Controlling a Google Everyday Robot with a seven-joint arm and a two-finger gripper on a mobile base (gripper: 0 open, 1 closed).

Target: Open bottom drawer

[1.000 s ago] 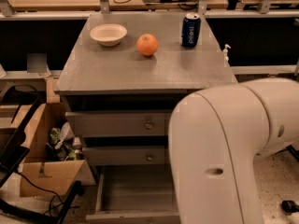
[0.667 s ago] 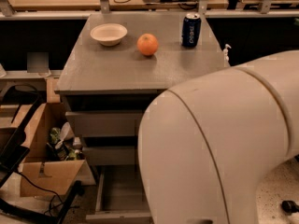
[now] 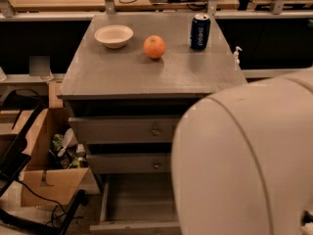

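Observation:
The bottom drawer (image 3: 139, 199) of the grey cabinet (image 3: 146, 72) stands pulled out toward me, its grey inside showing. Its front panel (image 3: 132, 227) lies at the lower edge of the camera view and its knob is hidden. Above it the two other drawers (image 3: 122, 129) are pushed in, each with a small metal knob. My gripper is out of view; only the arm's large white shell (image 3: 249, 160) shows, covering the lower right and the cabinet's right side.
On the cabinet top stand a white bowl (image 3: 113, 35), an orange (image 3: 154, 47) and a blue can (image 3: 200, 31). An open cardboard box (image 3: 46, 180) with clutter sits on the floor at the left, with black cables beside it. Wooden desks run behind.
The arm's white shell swung left across the drawers, then moved back right, uncovering the two upper knobs again. The bottom drawer has stayed pulled out.

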